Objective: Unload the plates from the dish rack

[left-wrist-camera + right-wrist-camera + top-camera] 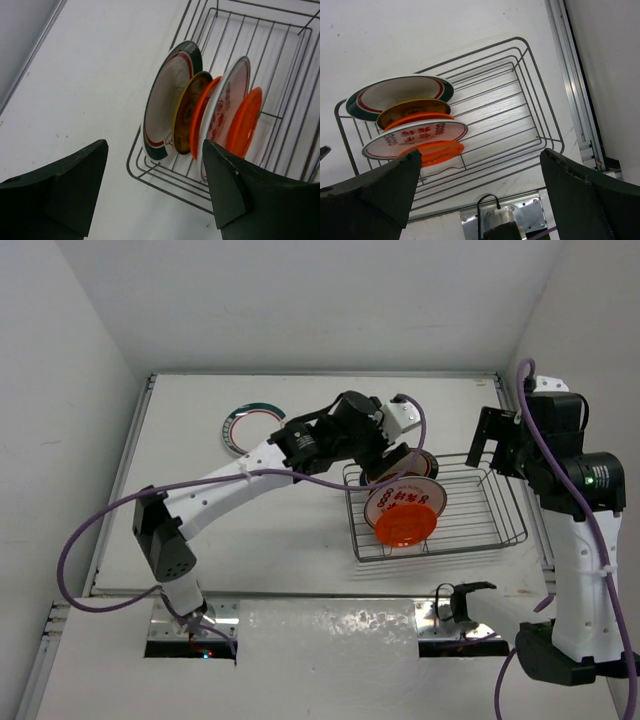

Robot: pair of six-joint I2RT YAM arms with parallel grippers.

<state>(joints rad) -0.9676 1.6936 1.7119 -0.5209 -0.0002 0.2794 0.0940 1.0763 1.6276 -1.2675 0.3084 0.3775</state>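
The silver wire dish rack [480, 510] sits right of centre. Several plates stand on edge in its left half. In the left wrist view they are a white plate with a teal-and-red rim [167, 105], a yellow-faced one [189, 117], an orange one [202, 112], a white one with red pattern [227, 105] and another orange one [245, 122]. My left gripper [392, 462] hovers over the rack's far-left end, open [155, 185], with nothing between its fingers. My right gripper [492, 445] hangs open above the rack's far-right corner [477, 190]. A teal-rimmed plate [250, 427] lies flat on the table, far left.
White walls close in the table on the left, back and right. A metal rail [570, 75] runs along the right edge. Metal brackets and a black cable clamp [455, 600] sit at the near edge, just in front of the rack. The rack's right half [520, 115] holds no plates.
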